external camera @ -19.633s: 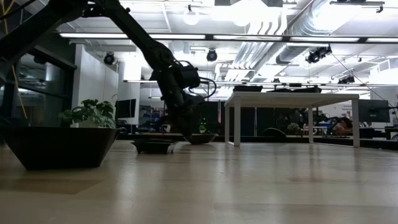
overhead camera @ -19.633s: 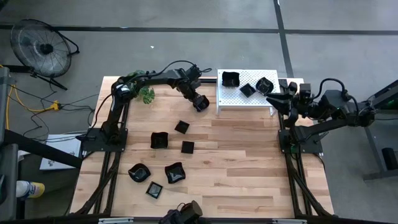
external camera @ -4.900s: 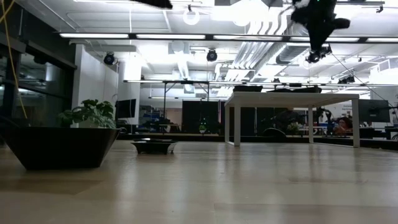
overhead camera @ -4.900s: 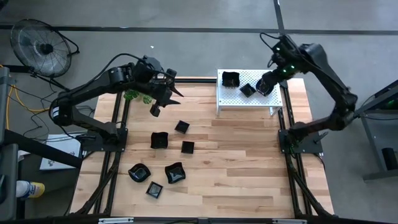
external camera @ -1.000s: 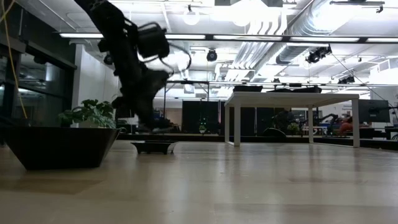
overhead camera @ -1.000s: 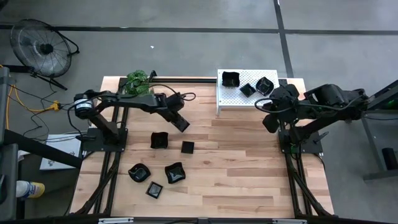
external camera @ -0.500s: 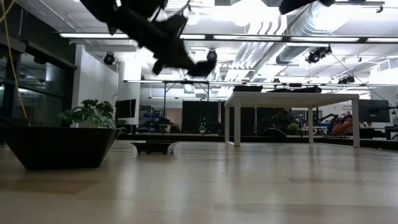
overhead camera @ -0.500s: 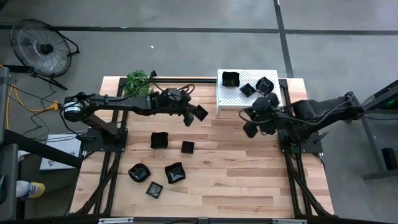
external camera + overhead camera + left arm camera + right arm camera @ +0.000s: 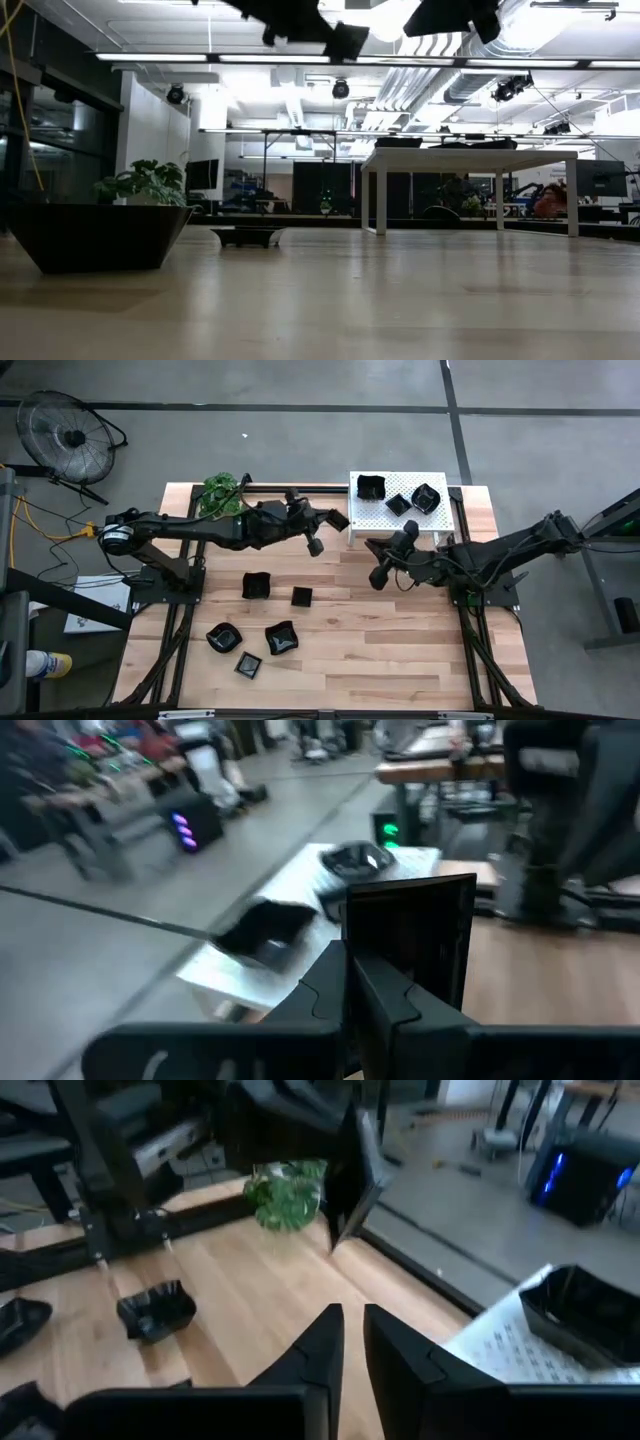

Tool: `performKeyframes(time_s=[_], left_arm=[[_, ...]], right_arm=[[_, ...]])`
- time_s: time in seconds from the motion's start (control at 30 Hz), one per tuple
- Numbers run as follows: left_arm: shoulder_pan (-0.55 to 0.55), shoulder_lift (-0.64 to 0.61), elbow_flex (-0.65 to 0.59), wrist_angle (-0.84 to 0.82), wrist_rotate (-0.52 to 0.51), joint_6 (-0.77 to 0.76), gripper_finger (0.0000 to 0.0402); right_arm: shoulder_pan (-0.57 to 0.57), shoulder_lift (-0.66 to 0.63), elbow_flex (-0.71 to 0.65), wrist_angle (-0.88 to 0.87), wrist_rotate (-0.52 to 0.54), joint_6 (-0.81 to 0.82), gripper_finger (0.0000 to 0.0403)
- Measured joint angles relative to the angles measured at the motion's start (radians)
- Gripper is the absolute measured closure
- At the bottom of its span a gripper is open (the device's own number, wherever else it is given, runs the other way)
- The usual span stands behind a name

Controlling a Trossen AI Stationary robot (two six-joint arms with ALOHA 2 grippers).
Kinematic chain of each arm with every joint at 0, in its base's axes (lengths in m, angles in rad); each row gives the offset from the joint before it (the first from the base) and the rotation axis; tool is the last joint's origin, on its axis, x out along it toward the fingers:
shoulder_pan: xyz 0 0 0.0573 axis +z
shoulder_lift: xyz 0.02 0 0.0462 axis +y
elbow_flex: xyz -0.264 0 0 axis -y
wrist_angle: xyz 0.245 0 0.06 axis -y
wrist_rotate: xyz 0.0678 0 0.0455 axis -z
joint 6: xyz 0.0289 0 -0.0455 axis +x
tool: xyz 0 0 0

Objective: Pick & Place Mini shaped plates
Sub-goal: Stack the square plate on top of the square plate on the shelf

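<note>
My left gripper point(image 9: 325, 525) hangs above the table just left of the white perforated rack point(image 9: 400, 520), shut on a small square black plate point(image 9: 338, 518) point(image 9: 410, 930). Three black plates sit on the rack top point(image 9: 371, 487) point(image 9: 398, 504) point(image 9: 425, 497). Several more rest flat on the wood, among them a plate point(image 9: 257, 585), a square plate point(image 9: 301, 597) and a wavy plate point(image 9: 281, 638). My right gripper point(image 9: 378, 575) point(image 9: 352, 1342) is up over the table's middle, in front of the rack, fingers together and holding nothing. My left gripper pinches the square plate between its two fingers at one edge point(image 9: 385, 970). The plate stands on edge ahead of the fingertips, lifted clear of the table, and shows high in the low view point(image 9: 345, 40).
A potted plant point(image 9: 222, 490) stands at the table's far left edge, behind the left arm. A large dark plate point(image 9: 100, 235) sits close to the low camera. Bare wood lies between the two grippers and along the table's right and near sides.
My left gripper has risen from the table with the square plate and carried it up and toward the far right, to the rack's left edge. My right gripper has swung left from beside the rack toward the table's middle.
</note>
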Motion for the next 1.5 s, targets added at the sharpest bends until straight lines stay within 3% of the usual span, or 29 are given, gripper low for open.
performKeyframes(time_s=[0.23, 0.4, 0.57, 1.0, 1.5], left_arm=[[-0.020, 0.000, 0.037, 0.137, -0.089, 0.171, 0.0401], [-0.018, 0.000, 0.038, 0.179, -0.103, 0.206, 0.0401], [-0.018, 0.017, 0.038, 0.243, -0.111, 0.266, 0.0401], [-0.018, 0.069, 0.038, 0.315, -0.111, 0.304, 0.0401], [-0.018, 0.075, 0.038, 0.307, -0.096, 0.304, 0.0401]], right_arm=[[-0.016, 0.000, -0.132, 0.403, 0.003, -0.162, 0.0317], [-0.068, 0.000, -0.160, 0.509, 0.003, -0.169, 0.0271], [-0.130, 0.008, -0.158, 0.639, -0.023, -0.290, 0.0242], [-0.199, 0.134, -0.157, 0.909, -0.095, -0.408, 0.0237], [-0.204, 0.145, -0.157, 0.940, -0.050, -0.401, 0.0240]])
